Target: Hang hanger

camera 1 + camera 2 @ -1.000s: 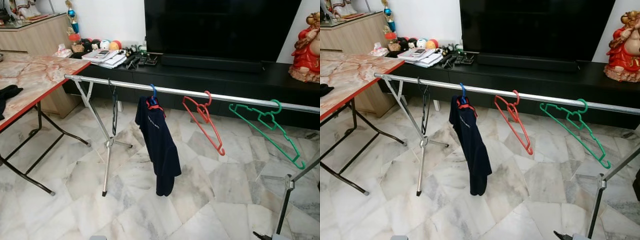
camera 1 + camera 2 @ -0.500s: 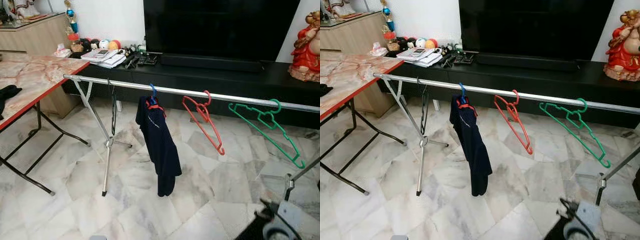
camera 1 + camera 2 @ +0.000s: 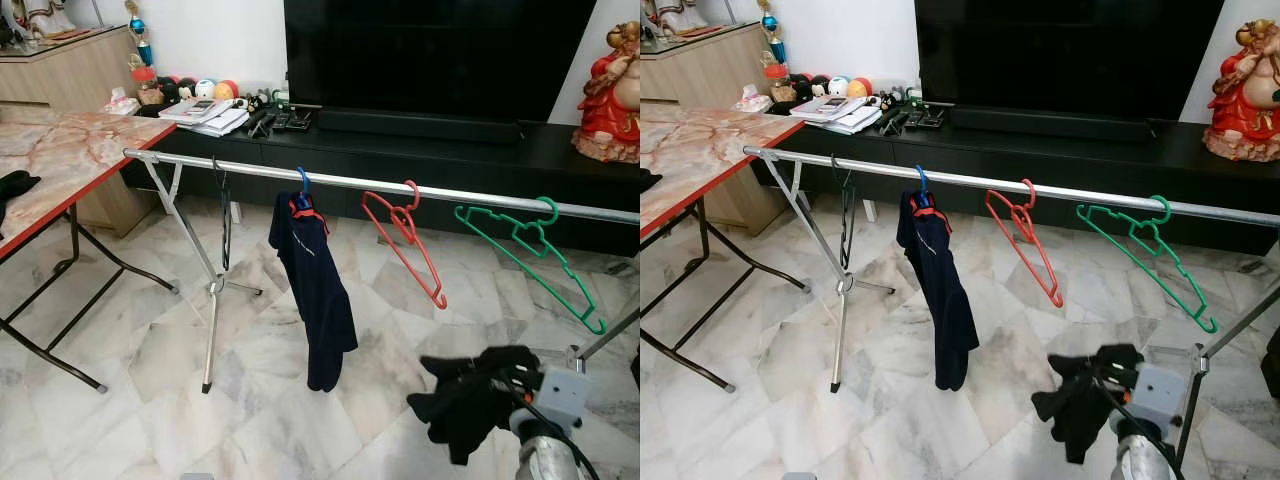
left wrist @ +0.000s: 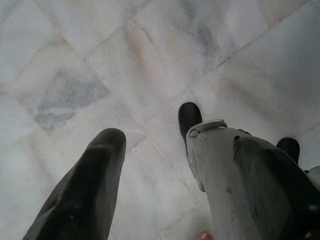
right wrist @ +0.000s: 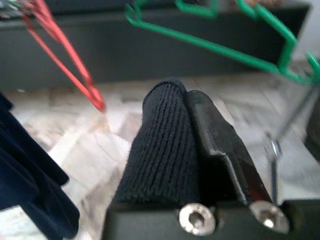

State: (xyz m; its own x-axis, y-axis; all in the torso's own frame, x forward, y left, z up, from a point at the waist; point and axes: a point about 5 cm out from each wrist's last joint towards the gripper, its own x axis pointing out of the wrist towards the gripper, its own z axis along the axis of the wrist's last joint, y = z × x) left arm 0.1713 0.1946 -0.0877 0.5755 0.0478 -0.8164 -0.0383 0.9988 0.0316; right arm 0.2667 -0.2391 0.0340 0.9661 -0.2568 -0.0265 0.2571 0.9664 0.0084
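A silver clothes rail (image 3: 350, 183) crosses the room. On it hang a thin black hanger (image 3: 226, 215), a blue hanger carrying a navy shirt (image 3: 315, 290), an empty red hanger (image 3: 405, 245) and an empty green hanger (image 3: 530, 250). My right gripper (image 3: 490, 372) is raised at the lower right, below and in front of the gap between the red and green hangers. It is shut on a black knit cloth (image 5: 162, 150) that droops from it (image 3: 460, 410). My left arm hangs idle over the marble floor (image 4: 75, 60).
A marble-topped folding table (image 3: 60, 150) stands at the left with a dark item (image 3: 12, 185) on it. Behind the rail are a black TV console (image 3: 420, 140) and a red statue (image 3: 610, 90). The rail's legs (image 3: 212, 300) (image 3: 600, 345) stand on the floor.
My right arm has risen into view from the bottom right, bringing the black cloth up towards the rail. The hangers have not moved; the camera shifted slightly.
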